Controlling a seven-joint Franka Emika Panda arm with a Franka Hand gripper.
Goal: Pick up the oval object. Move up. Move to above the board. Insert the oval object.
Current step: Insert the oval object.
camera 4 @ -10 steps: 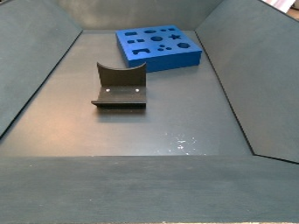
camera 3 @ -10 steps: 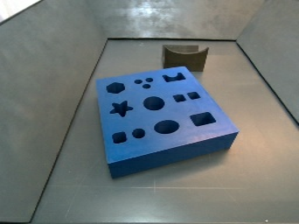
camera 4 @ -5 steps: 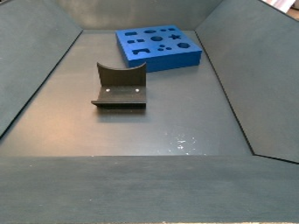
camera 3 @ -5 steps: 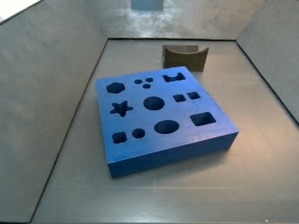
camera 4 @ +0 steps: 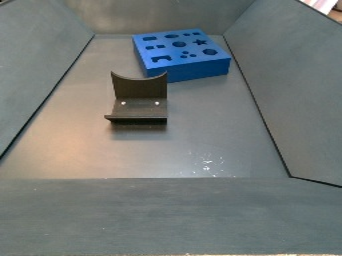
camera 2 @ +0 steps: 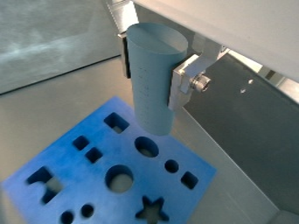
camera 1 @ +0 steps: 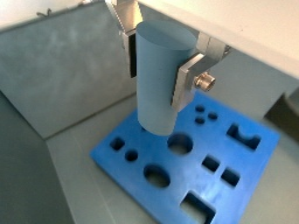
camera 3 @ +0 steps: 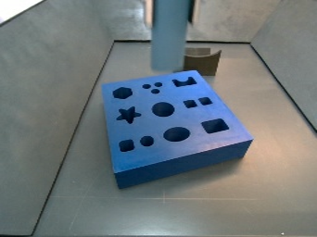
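Observation:
My gripper (camera 1: 158, 74) is shut on the oval object (camera 1: 158, 79), a tall smooth grey-blue peg that hangs upright between the silver fingers (camera 1: 187, 80). It also shows in a wrist view (camera 2: 152, 79) and in a side view (camera 3: 170, 32), entering from above. The gripper (camera 2: 152, 74) holds it above the board (camera 1: 128, 140), a thick bright-blue block with many shaped cutouts (camera 2: 82, 188) (camera 3: 136, 162) (camera 4: 201, 68). The peg's lower end hovers close to a round-oval hole (camera 1: 181, 143) (camera 2: 149, 146), clear of the board. The gripper body is out of both side views.
The dark fixture (camera 3: 205, 57) stands behind the board and mid-floor in a side view (camera 4: 136, 100). Grey walls (camera 3: 62, 56) (camera 4: 47, 90) slope up around the floor. Other cutouts include a star (camera 3: 126, 115) and a hexagon (camera 3: 120, 93).
The peg has come down into a side view from the top edge, above the board's far side; one second ago it was out of view. Board and fixture have not moved.

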